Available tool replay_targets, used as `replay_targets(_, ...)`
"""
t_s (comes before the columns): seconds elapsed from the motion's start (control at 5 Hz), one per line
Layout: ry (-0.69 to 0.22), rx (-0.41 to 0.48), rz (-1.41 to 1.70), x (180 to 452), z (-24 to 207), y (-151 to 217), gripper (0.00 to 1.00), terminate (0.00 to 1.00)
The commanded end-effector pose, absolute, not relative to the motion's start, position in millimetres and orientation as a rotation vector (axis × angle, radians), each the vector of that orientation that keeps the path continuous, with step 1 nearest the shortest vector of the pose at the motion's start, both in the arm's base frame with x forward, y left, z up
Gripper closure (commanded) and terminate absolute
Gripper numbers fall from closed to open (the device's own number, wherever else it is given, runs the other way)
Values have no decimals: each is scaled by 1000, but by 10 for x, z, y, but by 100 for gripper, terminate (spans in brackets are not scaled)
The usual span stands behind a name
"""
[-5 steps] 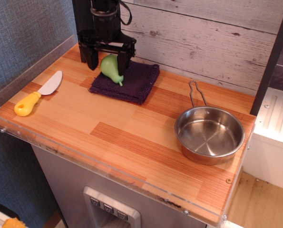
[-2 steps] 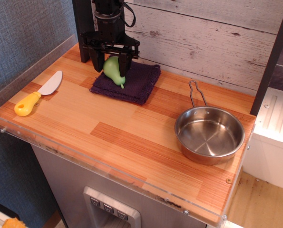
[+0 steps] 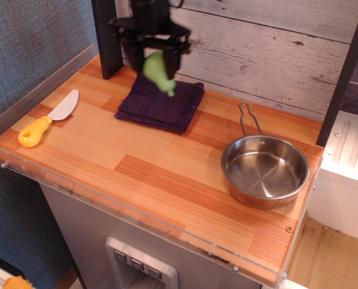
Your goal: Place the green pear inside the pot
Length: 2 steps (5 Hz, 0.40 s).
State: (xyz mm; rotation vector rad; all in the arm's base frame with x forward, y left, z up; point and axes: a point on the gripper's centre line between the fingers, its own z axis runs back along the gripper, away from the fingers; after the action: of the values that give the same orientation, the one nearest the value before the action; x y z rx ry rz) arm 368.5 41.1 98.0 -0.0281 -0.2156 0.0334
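The green pear (image 3: 157,70) hangs in the air above the back of a dark purple cloth (image 3: 160,103), narrow end pointing down and to the right. My black gripper (image 3: 155,59) is shut on the pear's round upper part, at the back of the counter near the wooden wall. The image of the gripper is blurred by motion. The pot (image 3: 265,171), a shallow shiny steel pan with a wire loop handle, stands empty at the right of the wooden counter, well away from the gripper.
A toy knife with a yellow handle (image 3: 48,120) lies at the left of the counter (image 3: 148,168). A dark post (image 3: 104,37) stands at the back left, and a dark frame bar (image 3: 345,71) rises at the right edge.
The gripper has lifted the pear off the purple cloth and carried it up and to the right. The pot and the knife have not moved.
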Motion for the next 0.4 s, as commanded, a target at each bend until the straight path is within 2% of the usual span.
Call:
replay_targets(0.0,-203,-47,-308,3500,1040,-433,100,0)
replay_targets(0.2,-180,-27,-453,3305,974,-794,100,0)
